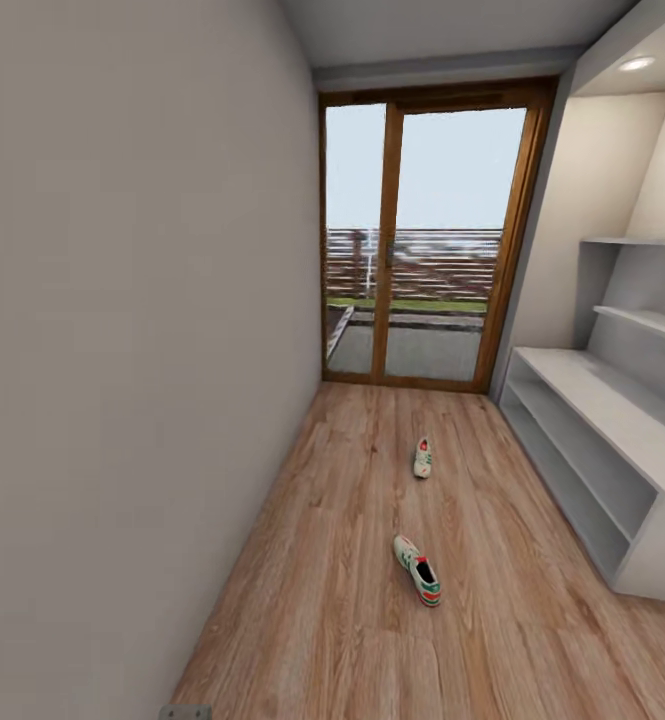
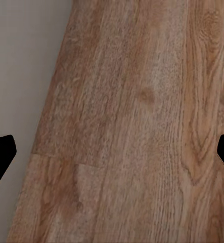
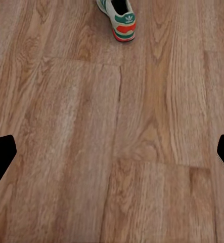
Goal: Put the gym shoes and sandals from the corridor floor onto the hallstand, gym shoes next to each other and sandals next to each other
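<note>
Head view: two gym shoes were observed on the corridor floor (image 1: 322, 600), the nearer gym shoe (image 1: 418, 570) at lower centre, the farther gym shoe (image 1: 423, 458) at mid-frame, well apart. The hallstand (image 1: 612, 420) was noted at right. Left claw (image 2: 112, 152) and right claw (image 3: 112, 152) were recorded spread wide, nothing held.

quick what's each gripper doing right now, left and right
Left gripper: open, holding nothing, over the corridor floor.
Right gripper: open, empty, a gym shoe ahead of it.
</note>
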`<state>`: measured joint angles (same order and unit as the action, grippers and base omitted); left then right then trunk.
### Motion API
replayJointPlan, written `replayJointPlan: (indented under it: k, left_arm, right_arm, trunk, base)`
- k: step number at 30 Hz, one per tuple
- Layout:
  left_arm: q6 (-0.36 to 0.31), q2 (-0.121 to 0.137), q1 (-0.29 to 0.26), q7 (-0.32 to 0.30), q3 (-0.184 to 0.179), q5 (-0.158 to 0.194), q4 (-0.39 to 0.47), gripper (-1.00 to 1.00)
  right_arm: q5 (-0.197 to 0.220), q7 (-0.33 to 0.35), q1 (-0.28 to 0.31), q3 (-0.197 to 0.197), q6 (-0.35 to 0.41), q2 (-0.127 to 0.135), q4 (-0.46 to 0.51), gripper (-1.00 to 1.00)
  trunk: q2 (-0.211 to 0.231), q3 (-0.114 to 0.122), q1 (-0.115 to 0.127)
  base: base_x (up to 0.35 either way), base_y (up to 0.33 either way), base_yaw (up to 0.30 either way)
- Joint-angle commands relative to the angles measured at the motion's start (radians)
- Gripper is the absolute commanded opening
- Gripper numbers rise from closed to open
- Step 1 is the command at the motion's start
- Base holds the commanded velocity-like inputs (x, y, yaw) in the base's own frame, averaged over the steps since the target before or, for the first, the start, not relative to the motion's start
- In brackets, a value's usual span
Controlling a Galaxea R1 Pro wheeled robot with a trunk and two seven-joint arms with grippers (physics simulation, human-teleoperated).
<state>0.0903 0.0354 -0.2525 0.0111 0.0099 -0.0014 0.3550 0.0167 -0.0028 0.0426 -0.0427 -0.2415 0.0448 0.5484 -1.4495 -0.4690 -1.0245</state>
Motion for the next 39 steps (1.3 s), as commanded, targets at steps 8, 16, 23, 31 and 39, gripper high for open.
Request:
replayJointPlan:
  k: [8, 16, 23, 31, 39]
  left_arm:
    - [0.003, 0.000, -0.001, 0.001, 0.001, 0.000, -0.001, 1.00]
    - [0.003, 0.000, -0.001, 0.001, 0.001, 0.000, -0.001, 1.00]
    - [0.003, 0.000, -0.001, 0.001, 0.000, 0.000, -0.001, 1.00]
    - [0.003, 0.000, -0.001, 0.001, 0.000, 0.000, -0.001, 1.00]
    - [0.003, 0.000, -0.001, 0.001, 0.001, 0.000, -0.001, 1.00]
  right_arm:
    - [0.002, -0.001, 0.001, 0.000, -0.003, 0.000, -0.001, 1.00]
    - [0.002, -0.001, 0.001, 0.000, -0.002, 0.000, -0.001, 1.00]
    - [0.002, -0.002, 0.001, 0.000, -0.002, 0.000, -0.001, 1.00]
    - [0.002, -0.002, 0.001, -0.001, -0.002, 0.000, -0.001, 1.00]
    - [0.002, -0.001, 0.001, -0.002, -0.003, 0.000, -0.002, 1.00]
  trunk:
    - [0.000, -0.001, -0.001]
    - [0.000, -0.001, -0.001]
    - [0.000, -0.001, -0.001]
    - [0.000, -0.001, -0.001]
    - [0.000, -0.001, -0.001]
  base:
    - [0.313, -0.077, 0.000]
    - [0.312, -0.081, 0.021]
    - [0.295, -0.134, 0.182]
    - [0.265, -0.167, 0.254]
    - [0.235, -0.193, 0.102]
